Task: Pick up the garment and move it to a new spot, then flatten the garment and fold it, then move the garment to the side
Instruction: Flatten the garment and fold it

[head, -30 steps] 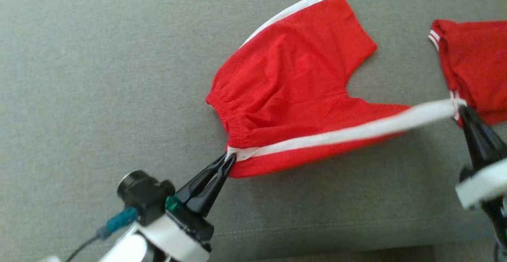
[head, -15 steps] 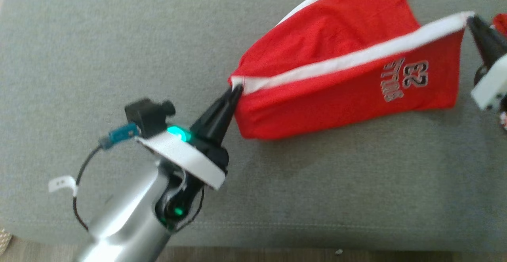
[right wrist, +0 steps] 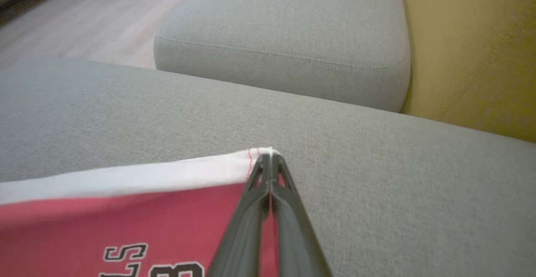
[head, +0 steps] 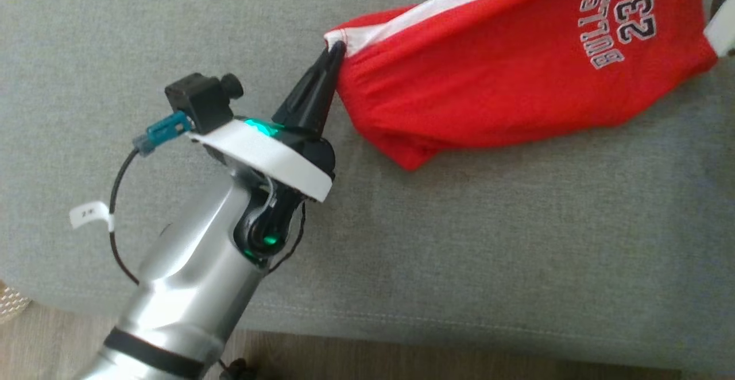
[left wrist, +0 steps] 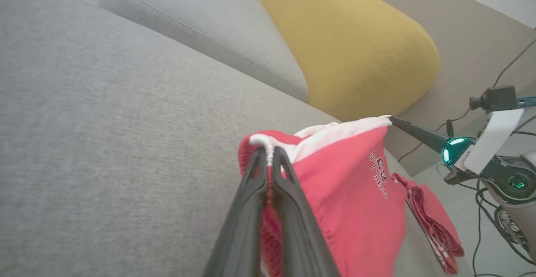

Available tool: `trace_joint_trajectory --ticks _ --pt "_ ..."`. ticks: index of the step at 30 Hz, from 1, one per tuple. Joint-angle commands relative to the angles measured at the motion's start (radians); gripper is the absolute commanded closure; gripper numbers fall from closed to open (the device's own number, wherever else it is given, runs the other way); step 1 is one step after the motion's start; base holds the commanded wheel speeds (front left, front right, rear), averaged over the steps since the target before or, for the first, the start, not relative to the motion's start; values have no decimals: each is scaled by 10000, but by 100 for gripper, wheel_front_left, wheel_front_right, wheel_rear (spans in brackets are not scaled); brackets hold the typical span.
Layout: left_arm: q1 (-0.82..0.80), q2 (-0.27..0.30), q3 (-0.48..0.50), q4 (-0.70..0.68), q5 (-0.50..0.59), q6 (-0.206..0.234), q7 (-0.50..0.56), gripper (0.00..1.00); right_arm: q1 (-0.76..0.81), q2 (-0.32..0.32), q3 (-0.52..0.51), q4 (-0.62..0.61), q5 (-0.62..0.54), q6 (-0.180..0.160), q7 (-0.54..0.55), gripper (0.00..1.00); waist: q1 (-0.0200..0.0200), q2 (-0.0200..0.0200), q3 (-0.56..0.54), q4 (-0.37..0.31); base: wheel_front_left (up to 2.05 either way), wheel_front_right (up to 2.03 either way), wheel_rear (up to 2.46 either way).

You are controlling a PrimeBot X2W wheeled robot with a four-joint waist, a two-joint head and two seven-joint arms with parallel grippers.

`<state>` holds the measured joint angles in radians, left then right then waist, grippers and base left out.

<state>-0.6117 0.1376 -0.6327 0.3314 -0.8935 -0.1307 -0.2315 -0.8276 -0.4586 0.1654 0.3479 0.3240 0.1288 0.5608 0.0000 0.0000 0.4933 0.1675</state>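
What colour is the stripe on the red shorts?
White; the stripe on the shorts shows best in the right wrist view.

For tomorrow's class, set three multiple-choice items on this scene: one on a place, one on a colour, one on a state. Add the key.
1. Which surface lies under the red shorts?
A yellow cushion
B grey sofa
C wooden floor

2. What colour is the shorts' side stripe?
A white
B black
C yellow

3. How are the right fingers?
A open above the shorts
B shut and empty
C shut on a corner of the shorts

Key:
1 B, grey fabric spreads beneath them.
2 A, the band along the edge is white.
3 C, the white corner is pinched between the tips.
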Motion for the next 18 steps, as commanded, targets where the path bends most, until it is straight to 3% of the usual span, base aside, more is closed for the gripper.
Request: trace_joint_trajectory --ticks 1,10,11,12,13,14,15,16,18 --pt "-369 93 437 -75 -51 11 -132 100 -287 -71 118 -137 -198 19 -193 100 0 0 130 87 0 0 0" --pt "-708 -130 507 513 53 6 -238 100 -1022 216 353 1058 -281 19 -811 100 0 0 355 160 0 0 0" --pt "-731 -148 508 566 64 5 -247 100 -1095 261 371 1192 -279 19 -883 72 0 0 368 156 0 0 0" --pt "-755 -163 501 619 75 5 -254 100 -1167 292 383 1320 -297 19 -978 29 0 0 383 154 0 0 0" --pt "-781 -176 507 669 102 4 -261 85 -1238 314 366 1423 -338 19 -1147 0 0 0 395 152 0 0 0" --pt "-802 -195 538 716 130 4 -269 52 -1288 340 366 1518 -372 19 -1320 0 0 0 396 152 0 0 0" --pt "-814 -215 581 766 164 4 -276 13 -1321 364 395 1589 -390 19 -1504 0 0 0 388 153 0 0 0" --pt "-825 -230 628 807 235 4 -282 0 -1337 385 383 1638 -383 19 -1731 0 0 0 372 152 0 0 0" --pt "-794 -274 749 858 385 7 -292 0 -1290 362 274 1725 -448 19 -2302 0 0 0 289 153 0 0 0"
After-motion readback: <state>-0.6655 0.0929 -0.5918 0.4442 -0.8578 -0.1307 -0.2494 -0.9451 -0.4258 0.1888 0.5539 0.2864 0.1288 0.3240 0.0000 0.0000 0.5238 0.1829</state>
